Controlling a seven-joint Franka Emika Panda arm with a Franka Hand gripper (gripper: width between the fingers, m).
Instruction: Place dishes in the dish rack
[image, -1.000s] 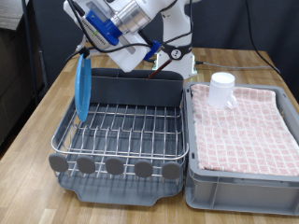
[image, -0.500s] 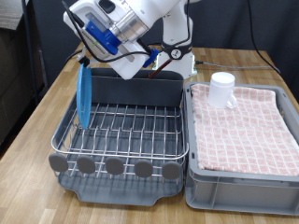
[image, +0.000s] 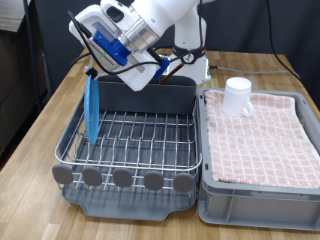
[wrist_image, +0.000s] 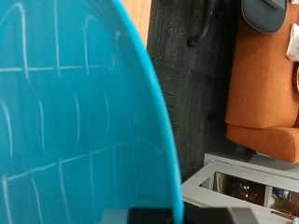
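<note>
The round bright-blue plate (image: 90, 108) hangs on edge over the wire dish rack (image: 135, 142), at the exterior view's left side. My gripper (image: 91, 72) is shut on the plate's top rim. In the wrist view the plate (wrist_image: 65, 112) fills most of the picture, very close. The white cup (image: 238, 95) stands upside down on the pink checked cloth (image: 262, 135), apart from the gripper. A reddish-brown tip (image: 168, 70) shows above the grey utensil trough (image: 150, 97); I cannot tell if it is the spoon.
The grey tub (image: 255, 195) lined with the cloth stands to the rack's right in the exterior view. Round grey tabs (image: 122, 178) line the rack's front edge. The arm and its cables hang over the rack's back. The wooden table (image: 40, 120) lies around both.
The gripper has come down with the blue plate and tilted; the plate now hangs lower over the rack's left side. The cup has not moved.
</note>
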